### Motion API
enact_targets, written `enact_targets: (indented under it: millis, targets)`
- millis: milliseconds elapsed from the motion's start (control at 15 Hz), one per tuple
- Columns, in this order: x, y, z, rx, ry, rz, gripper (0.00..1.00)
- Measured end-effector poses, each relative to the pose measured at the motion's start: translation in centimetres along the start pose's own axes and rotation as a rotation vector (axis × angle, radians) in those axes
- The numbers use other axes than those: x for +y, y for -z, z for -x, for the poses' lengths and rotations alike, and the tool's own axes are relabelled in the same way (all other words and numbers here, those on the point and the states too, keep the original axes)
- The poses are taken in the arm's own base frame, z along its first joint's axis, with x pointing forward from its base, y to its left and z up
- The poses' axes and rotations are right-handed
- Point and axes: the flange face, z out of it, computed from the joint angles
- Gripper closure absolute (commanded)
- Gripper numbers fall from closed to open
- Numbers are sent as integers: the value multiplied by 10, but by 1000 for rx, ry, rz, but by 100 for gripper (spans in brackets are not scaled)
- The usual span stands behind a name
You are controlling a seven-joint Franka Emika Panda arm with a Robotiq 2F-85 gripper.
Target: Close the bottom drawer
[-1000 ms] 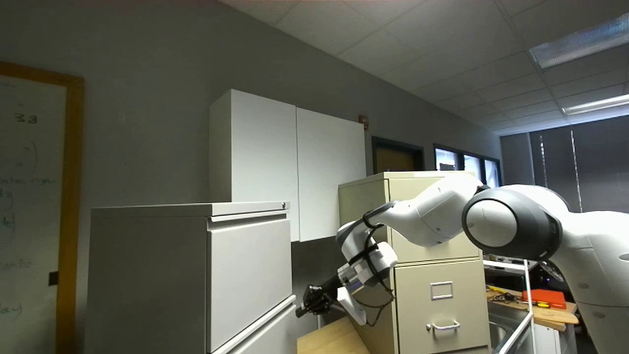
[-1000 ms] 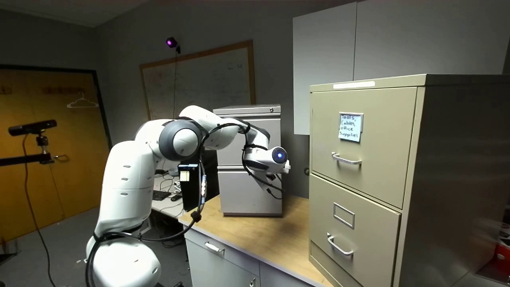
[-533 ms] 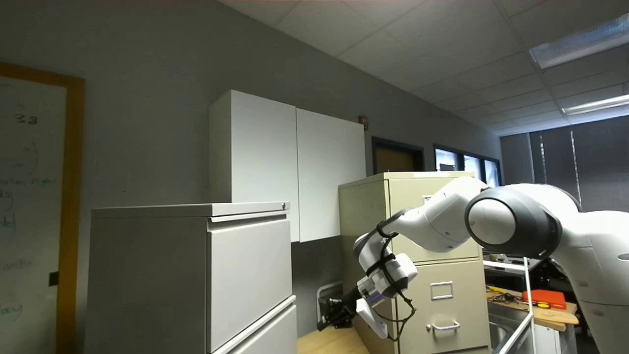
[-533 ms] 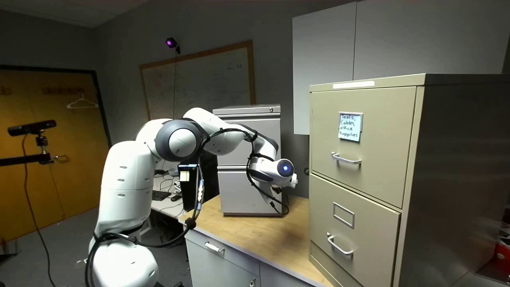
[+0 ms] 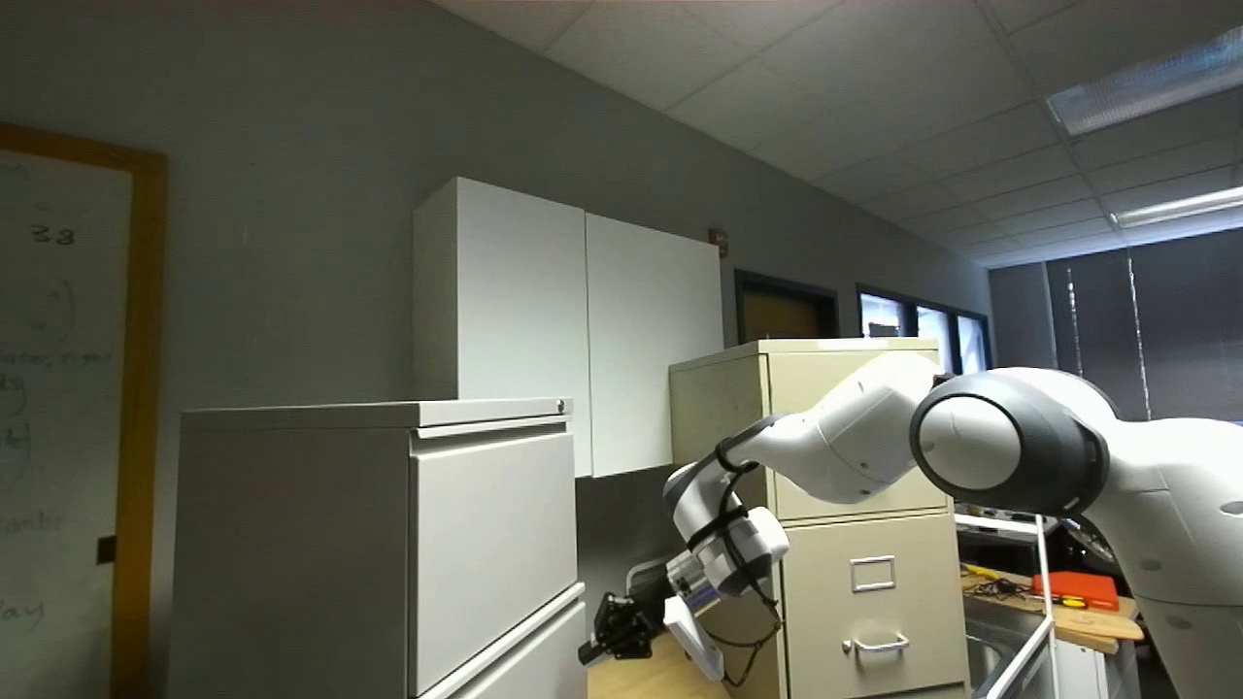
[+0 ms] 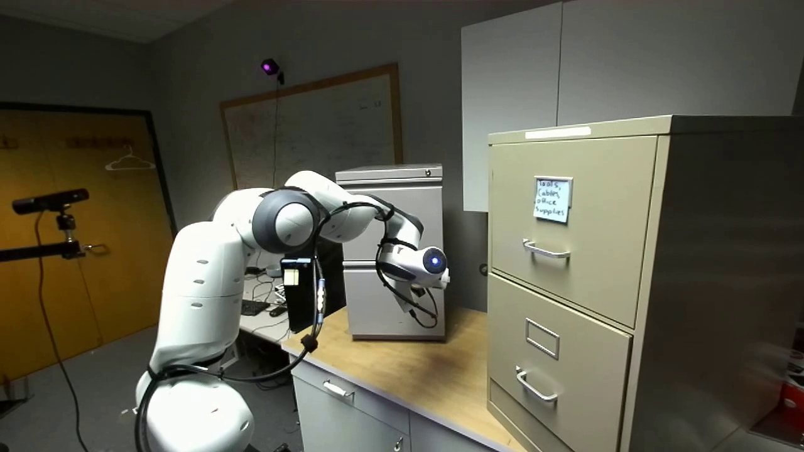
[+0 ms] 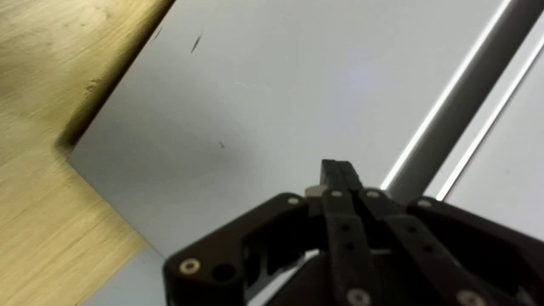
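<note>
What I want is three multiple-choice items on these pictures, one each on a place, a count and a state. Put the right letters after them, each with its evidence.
1. What is right in front of the tool?
A) the whiteboard
B) the bottom drawer of the white cabinet
C) the door

2. How many metal handles show on the beige filing cabinet?
A) five
B) four
C) two

3. How is the tool?
A) shut
B) wide open
C) clamped on a handle

1: B, since that drawer's front spreads behind the fingertips in the wrist view.
2: C, since an exterior view shows one above another there.
3: A, since the fingertips meet with nothing between them.
</note>
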Motion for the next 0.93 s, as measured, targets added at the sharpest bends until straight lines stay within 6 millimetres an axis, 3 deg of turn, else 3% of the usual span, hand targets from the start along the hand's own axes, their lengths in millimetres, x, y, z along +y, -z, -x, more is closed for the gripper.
enact_targets:
  millis: [400,667,933]
  targets:
    - [-31,-31,-1,-26,38,-50,100]
    - [-40,-56,0,-51,56,-70,100]
    - [-43,-64,-4,-54,65,-78,100]
